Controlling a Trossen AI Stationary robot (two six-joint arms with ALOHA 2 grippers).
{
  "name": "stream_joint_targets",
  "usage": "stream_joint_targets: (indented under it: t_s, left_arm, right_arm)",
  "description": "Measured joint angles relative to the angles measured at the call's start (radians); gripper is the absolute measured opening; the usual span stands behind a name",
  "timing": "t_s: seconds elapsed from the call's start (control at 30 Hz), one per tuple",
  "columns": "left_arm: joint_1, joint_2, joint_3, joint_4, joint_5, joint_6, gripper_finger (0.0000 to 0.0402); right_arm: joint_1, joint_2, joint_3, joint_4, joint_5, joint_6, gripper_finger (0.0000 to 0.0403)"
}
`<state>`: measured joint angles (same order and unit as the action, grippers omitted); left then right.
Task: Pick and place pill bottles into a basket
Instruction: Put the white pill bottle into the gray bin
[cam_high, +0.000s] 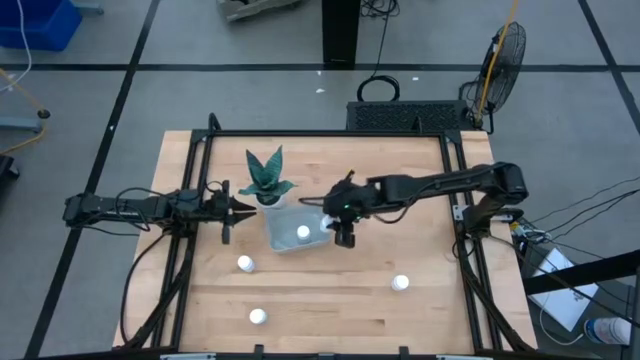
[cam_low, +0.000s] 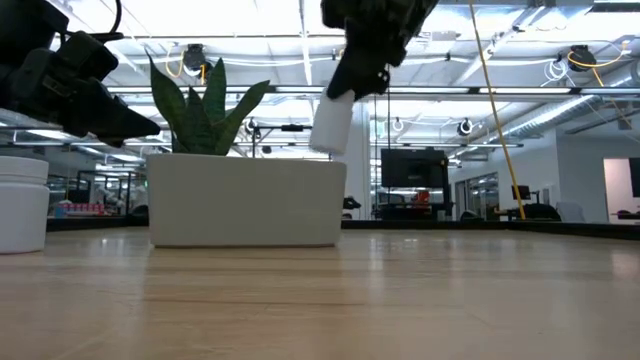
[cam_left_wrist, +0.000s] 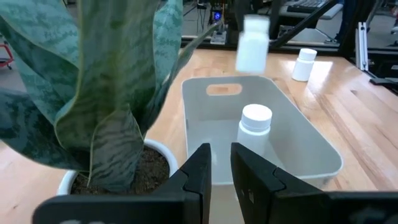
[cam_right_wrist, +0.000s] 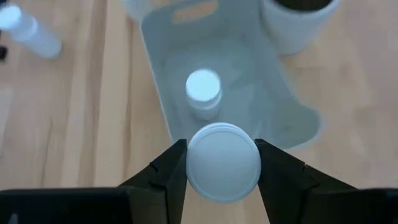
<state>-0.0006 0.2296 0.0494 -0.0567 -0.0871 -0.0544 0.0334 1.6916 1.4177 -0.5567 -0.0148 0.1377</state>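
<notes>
Currently right hand (cam_right_wrist: 222, 163) pinches a pill bottle (cam_right_wrist: 223, 162) by its body, cap facing the wrist camera, held in the air over the basket (cam_high: 283, 228). Below it, a second bottle (cam_right_wrist: 203, 87) stands upright inside the basket. Beyond, three bottles (cam_high: 245, 263) stand on the tabletop (cam_high: 330, 300). Left hand (cam_high: 243, 208), fingers slightly apart, waits beside the plant pot (cam_high: 268, 198).

1. I see a grey floor (cam_high: 250, 95) crossed by dark lines around the wooden bench (cam_high: 330, 290).
2. A round fan (cam_high: 503, 55) stands beyond the bench's far right corner.
3. A blue bin (cam_high: 35, 22) sits on the floor at the far left.
4. In the low view, long ceiling lights (cam_low: 250, 25) shine over a wide hall, and a dark monitor (cam_low: 412, 168) stands far behind.
</notes>
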Motion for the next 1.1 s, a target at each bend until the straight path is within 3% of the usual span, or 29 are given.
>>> stream_joint_targets:
  t_s: [0.27, 0.63, 1.1]
  left_arm:
    - [0.0, 0.0, 0.0, -0.002, 0.005, -0.001, 0.0065]
    - [0.0, 0.001, 0.0, -0.011, 0.006, -0.002, 0.0065]
    - [0.0, 0.001, 0.0, -0.017, 0.008, -0.003, 0.0065]
  right_arm:
    - [0.006, 0.119, 0.049, -0.018, -0.071, -0.026, 0.0147]
    - [0.006, 0.127, 0.051, 0.004, -0.095, -0.032, 0.0147]
    - [0.0, 0.256, 0.048, 0.051, -0.172, -0.054, 0.0147]
